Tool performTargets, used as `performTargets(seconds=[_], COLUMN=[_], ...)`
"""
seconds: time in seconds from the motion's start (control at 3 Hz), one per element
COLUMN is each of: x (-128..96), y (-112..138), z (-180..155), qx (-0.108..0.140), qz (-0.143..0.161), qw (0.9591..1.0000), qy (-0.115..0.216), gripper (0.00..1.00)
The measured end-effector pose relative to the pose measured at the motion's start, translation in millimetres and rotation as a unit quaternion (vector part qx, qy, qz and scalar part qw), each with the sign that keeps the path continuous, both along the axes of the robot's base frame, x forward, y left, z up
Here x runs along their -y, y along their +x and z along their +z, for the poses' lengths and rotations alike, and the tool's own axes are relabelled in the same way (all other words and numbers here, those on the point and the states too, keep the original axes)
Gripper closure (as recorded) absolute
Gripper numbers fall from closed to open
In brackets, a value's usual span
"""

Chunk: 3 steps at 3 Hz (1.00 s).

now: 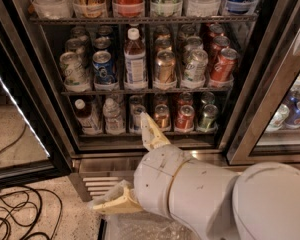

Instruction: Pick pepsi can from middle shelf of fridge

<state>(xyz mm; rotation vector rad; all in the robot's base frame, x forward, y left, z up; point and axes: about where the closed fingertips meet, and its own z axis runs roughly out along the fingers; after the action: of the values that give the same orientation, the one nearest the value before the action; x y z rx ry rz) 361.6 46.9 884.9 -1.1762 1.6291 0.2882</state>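
To your left the floor [65,216] is pale speckled stone, and black cables [15,216] lie looped across it. A glass door [25,169] stands swung open on that side, with a bright light strip [17,109] slanting down its edge. Through the glass you see more of the same floor. Right of the fridge [110,160] a second cooler [270,99] with a steel frame shows blurred cans [290,115] behind its glass. The surroundings look dim. The gripper [120,161] sits low before the fridge's base, fingers spread wide.
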Motion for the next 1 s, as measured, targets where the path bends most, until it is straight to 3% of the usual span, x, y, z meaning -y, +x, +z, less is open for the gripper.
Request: performTargets(seconds=[0.33, 0.67, 1.0], x=[-5.4, -5.4, 4.4], y=[19.0, 19.1, 40.4], z=[4.3, 4.3, 4.6], qx=[0.041, 0.041, 0.064], qz=[-0.039, -0.039, -0.029], qw=[0.9982, 0.9982, 0.9975], qy=[0.02, 0.02, 0.007], gripper=[0.0, 0.0, 0.0])
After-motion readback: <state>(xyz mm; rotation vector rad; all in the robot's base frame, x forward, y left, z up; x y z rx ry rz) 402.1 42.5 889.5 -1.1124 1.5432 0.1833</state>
